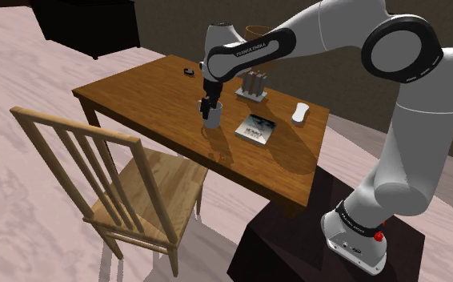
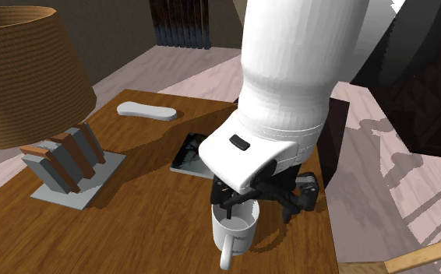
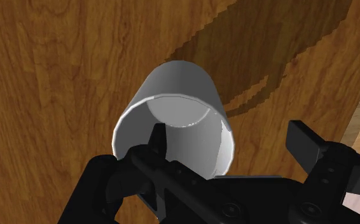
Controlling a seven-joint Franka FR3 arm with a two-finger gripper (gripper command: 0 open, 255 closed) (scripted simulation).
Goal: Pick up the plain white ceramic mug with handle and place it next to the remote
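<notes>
A plain white mug [image 1: 211, 118] [image 2: 234, 230] [image 3: 179, 95] stands upright on the wooden table [image 1: 137, 88], its handle [image 2: 225, 257] pointing away from the arm. My black gripper [image 1: 209, 104] [image 2: 258, 204] [image 3: 228, 135] hangs straight down over the mug's rim. It is open: one finger [image 3: 156, 135] dips inside the mug, the other [image 3: 301, 141] is outside its wall, and neither touches it. The white remote [image 1: 300, 112] [image 2: 147, 110] lies near the table's far corner, past a book.
A book [image 1: 256, 130] [image 2: 189, 152] lies flat between mug and remote. A stand of upright books [image 1: 254, 84] [image 2: 67, 167] sits beside a brown lampshade [image 2: 24, 70]. A wooden chair [image 1: 129, 184] stands at the table's side. A small dark object [image 1: 189, 72] lies near the table's back edge.
</notes>
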